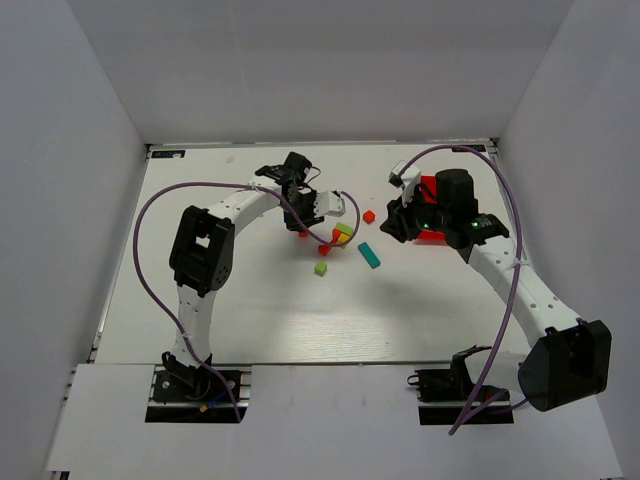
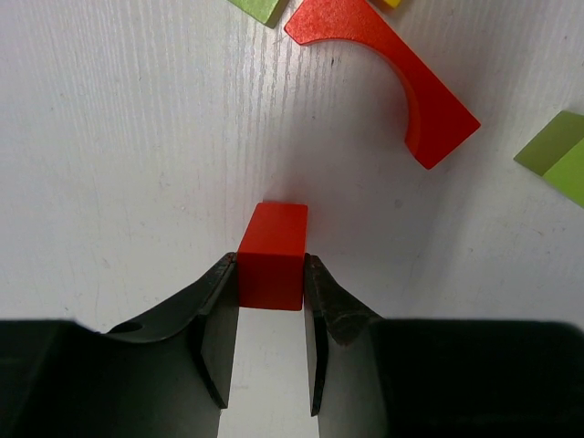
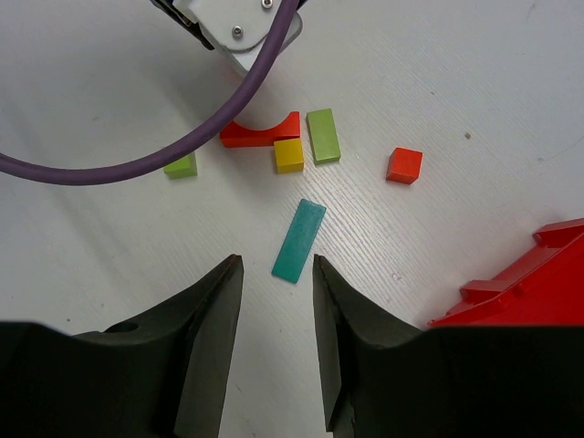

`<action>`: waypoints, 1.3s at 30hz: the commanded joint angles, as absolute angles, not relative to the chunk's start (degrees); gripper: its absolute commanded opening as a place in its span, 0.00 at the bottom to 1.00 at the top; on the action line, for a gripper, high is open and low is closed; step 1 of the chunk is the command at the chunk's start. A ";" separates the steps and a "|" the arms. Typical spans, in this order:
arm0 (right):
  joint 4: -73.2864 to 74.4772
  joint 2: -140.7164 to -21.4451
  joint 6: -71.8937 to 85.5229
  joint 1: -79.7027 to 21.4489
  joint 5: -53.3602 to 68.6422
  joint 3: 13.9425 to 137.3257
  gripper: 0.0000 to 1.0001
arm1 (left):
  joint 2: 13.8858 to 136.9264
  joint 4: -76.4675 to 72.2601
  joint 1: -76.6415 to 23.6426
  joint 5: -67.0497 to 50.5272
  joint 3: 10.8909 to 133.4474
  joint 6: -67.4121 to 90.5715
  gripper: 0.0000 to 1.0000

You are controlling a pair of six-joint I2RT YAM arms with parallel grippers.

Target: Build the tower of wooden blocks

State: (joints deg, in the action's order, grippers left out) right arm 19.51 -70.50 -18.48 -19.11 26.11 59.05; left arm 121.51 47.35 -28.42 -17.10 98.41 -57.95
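Well, the blocks for the tower lie spread out on the white table (image 3: 493, 64), none on top of another. The red arch (image 3: 260, 133) lies flat in the middle of them. A yellow cube (image 3: 289, 155) sits right at one end of the arch and seems to touch it. A long green block (image 3: 323, 135) lies just beside that same end, next to the yellow cube. A small green cube (image 3: 181, 165) sits near the other end of the arch, not touching it. A teal bar (image 3: 298, 240) lies flat near the arch, on the side nearer the right arm, with a gap between them. An orange-red cube (image 3: 404, 165) sits farther from the arch, past the long green block.

One more piece, a red block (image 2: 274, 228), is near the arch but apart from it. The left tool (image 2: 271, 266) is clamped on this red block, one finger on each side. I cannot tell if the block rests on the table or is lifted a little.

The right tool (image 3: 276, 265) hangs over the table on the teal bar's side of the arch. Its fingers stand apart and hold nothing.

A red bin (image 3: 520, 292) stands well apart from the arch, beside the right tool. A purple cable (image 3: 91, 173) from the left arm curves above the arch.
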 commanded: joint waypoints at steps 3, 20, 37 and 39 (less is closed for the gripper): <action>18.02 -70.22 -18.98 -19.07 26.98 58.97 0.43 | 119.79 46.58 -28.83 -17.14 99.23 -56.43 0.06; 17.93 -70.14 -19.07 -18.99 26.89 58.97 0.43 | 120.32 46.06 -28.83 -15.47 99.23 -54.84 0.23; 18.19 -70.14 -18.98 -18.81 26.72 59.15 0.43 | 114.26 42.90 -28.83 -16.34 96.50 -54.32 1.00; 18.28 -70.22 -18.98 -18.81 26.46 59.24 0.44 | 111.12 42.37 -29.36 -18.53 96.50 -53.10 1.00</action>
